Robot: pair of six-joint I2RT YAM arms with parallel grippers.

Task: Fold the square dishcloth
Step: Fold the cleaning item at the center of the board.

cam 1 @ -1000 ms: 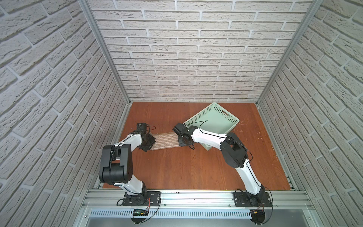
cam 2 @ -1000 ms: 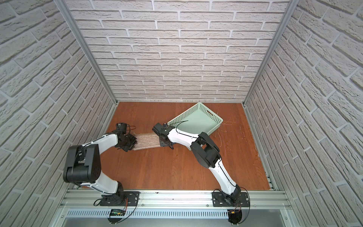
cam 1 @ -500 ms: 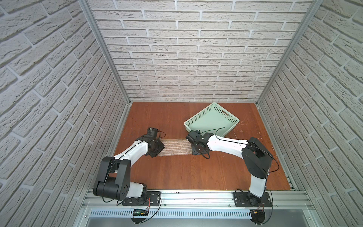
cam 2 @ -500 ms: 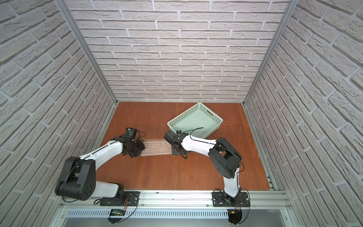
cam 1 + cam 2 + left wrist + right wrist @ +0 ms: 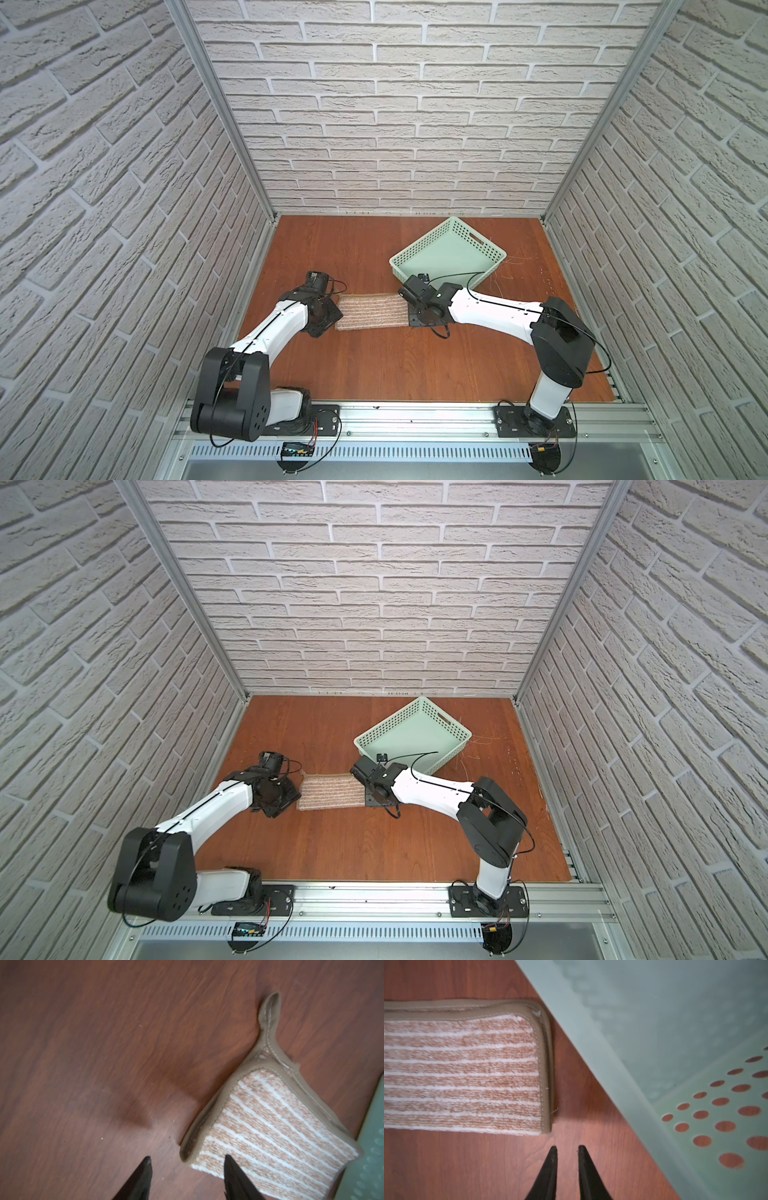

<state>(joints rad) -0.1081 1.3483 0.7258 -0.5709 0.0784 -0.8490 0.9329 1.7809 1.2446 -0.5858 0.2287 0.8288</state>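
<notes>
Already folded in half, the square dishcloth [image 5: 371, 311] lay on the table [image 5: 374, 374] at the basket's [image 5: 484, 243] seven o'clock, perhaps one fold short; left gripper [image 5: 186, 1158] stood apart, right gripper [image 5: 568, 1147] barely parted, both empty.

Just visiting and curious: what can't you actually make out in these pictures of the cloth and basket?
Both top views: fingertips of the left hand and right hand, hidden under their wrists.
Both top views: part of the basket near wall, behind the right arm.
Right wrist view: far end of the dishcloth, cut off by the edge.
</notes>
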